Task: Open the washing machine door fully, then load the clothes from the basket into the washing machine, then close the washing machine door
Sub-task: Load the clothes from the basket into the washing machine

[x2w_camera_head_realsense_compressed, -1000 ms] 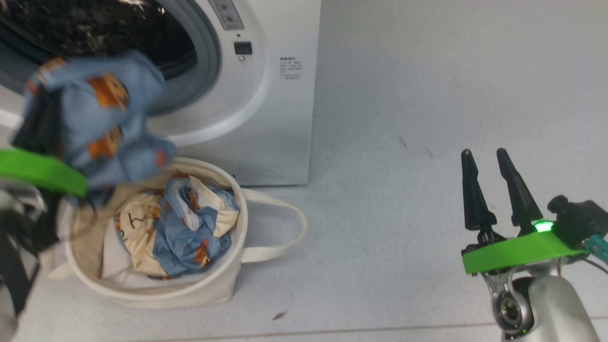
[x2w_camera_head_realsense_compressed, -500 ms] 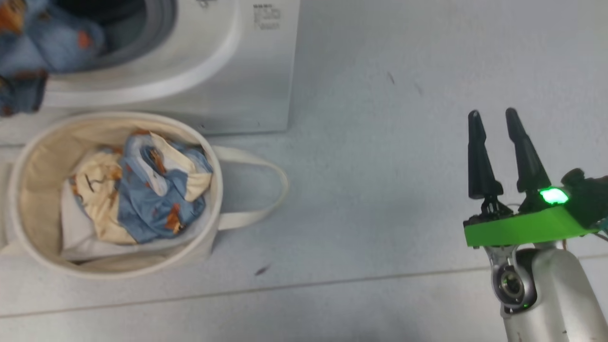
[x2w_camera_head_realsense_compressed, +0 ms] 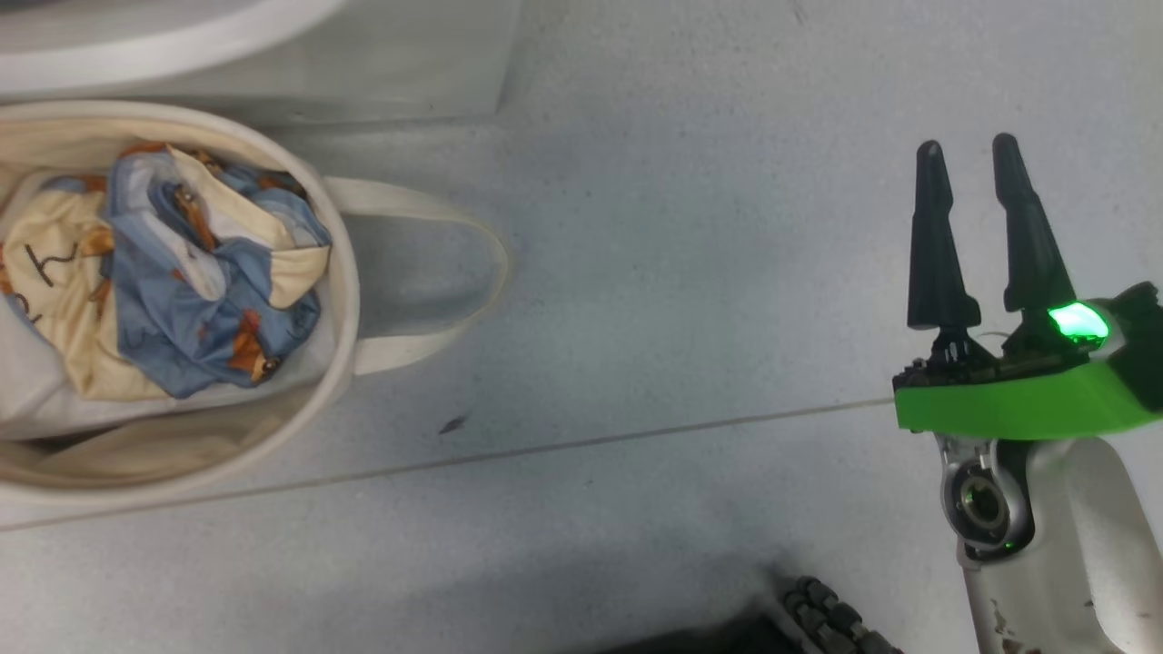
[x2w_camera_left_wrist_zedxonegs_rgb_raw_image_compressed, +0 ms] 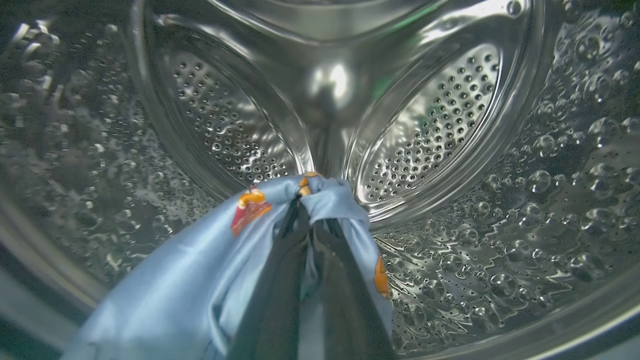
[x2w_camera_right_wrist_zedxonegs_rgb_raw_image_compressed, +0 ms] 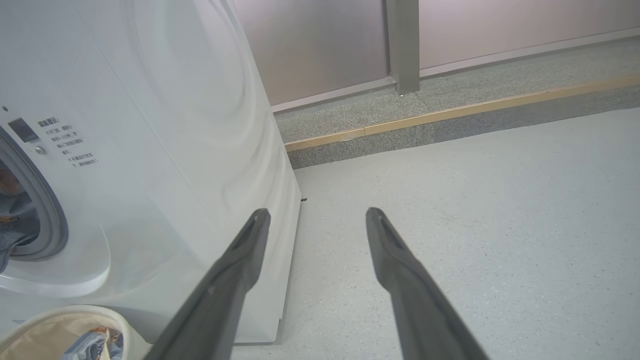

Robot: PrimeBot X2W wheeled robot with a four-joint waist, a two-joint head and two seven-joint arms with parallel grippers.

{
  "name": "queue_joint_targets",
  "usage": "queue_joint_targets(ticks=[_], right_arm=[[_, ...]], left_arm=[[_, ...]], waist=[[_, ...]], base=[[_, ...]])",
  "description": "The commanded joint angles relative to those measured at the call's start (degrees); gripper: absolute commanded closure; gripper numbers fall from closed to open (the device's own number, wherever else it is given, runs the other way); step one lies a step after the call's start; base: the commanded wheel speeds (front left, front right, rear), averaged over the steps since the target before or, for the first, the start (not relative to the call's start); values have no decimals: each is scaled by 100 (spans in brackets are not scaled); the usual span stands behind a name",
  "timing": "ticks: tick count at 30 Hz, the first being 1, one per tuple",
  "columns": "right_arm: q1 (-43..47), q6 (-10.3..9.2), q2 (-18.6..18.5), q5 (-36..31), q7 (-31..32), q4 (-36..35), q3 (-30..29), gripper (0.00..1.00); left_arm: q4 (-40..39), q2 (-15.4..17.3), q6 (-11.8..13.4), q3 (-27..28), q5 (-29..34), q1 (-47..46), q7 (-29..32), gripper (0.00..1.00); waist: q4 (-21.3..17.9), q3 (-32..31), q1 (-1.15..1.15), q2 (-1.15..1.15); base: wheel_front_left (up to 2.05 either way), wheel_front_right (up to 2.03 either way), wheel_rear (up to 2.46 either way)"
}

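Garment (x2w_camera_left_wrist_zedxonegs_rgb_raw_image_compressed: pixel 190 290), light blue with orange print, pinched in left gripper (x2w_camera_left_wrist_zedxonegs_rgb_raw_image_compressed: pixel 306 197), fingers pressed together on the cloth, inside steel drum (x2w_camera_left_wrist_zedxonegs_rgb_raw_image_compressed: pixel 435 120) of washing machine (x2w_camera_right_wrist_zedxonegs_rgb_raw_image_compressed: pixel 150 165). More clothes (x2w_camera_head_realsense_compressed: pixel 182 272) bunched in basket (x2w_camera_head_realsense_compressed: pixel 338 272) just before the washer. Right gripper (x2w_camera_head_realsense_compressed: pixel 966 145), 2 fingers spread wide, over floor (x2w_camera_head_realsense_compressed: pixel 654 272), well apart from basket.

clothes (x2w_camera_head_realsense_compressed: pixel 173 272) in basket (x2w_camera_head_realsense_compressed: pixel 344 263), basket before washing machine (x2w_camera_head_realsense_compressed: pixel 273 64)

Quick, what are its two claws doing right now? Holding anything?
Left gripper: shut on a blue garment, inside the drum.
Right gripper: open, holding nothing.
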Motion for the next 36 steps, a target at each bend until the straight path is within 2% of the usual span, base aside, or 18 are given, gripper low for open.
queue_joint_targets(ticks=[1, 8, 12, 16, 21, 26, 27, 28, 29, 36], right_arm=[[3, 6, -7, 49, -81, -229, 122, 0], [-54, 6, -7, 117, -133, -266, 228, 0], [-56, 6, -7, 131, -147, -285, 248, 0], [-81, 6, -7, 132, -152, -308, 261, 0], [-113, 6, -7, 137, -154, -338, 282, 0], [-96, 6, -7, 111, -155, -323, 264, 0], [-93, 6, -7, 104, -155, -320, 261, 0], [-89, 6, -7, 97, -155, -317, 258, 0], [-83, 6, -7, 86, -155, -315, 254, 0], [-69, 6, -7, -16, -155, -285, 197, 0]], left_arm=[[-43, 349, -7, 4, -21, -428, 44, 100], [157, 430, -7, -453, 45, -1306, -98, 100], [76, 497, -7, -408, 104, -1741, -277, 100], [-615, 660, -7, 315, 511, -2010, -288, 100], [-1300, 576, -7, 1245, 1099, -1602, -289, 100], [-992, 387, -7, 1226, 1258, -1146, -290, 100], [-829, 346, -7, 1154, 1234, -1082, -290, 31], [-653, 302, -8, 1035, 1188, -1029, -290, 5], [-485, 272, -8, 902, 1136, -1006, -290, 0], [134, 163, -8, -7, 745, -946, 205, 0]], waist=[[-109, 248, -2, 0], [-244, 552, -2, 0], [-279, 656, -2, 0], [-298, 762, -2, 0], [-264, 836, -2, 0], [-197, 825, -2, 0], [-184, 820, -2, 0], [-172, 809, -2, 0], [-160, 801, -2, 0], [-27, 641, -2, 0]], base=[[0, 0, 0], [0, 0, 0], [0, 0, 0], [0, 0, 0], [0, 0, 0], [0, 0, 0], [0, 0, 0], [0, 0, 0], [0, 0, 0], [0, 0, 0]])
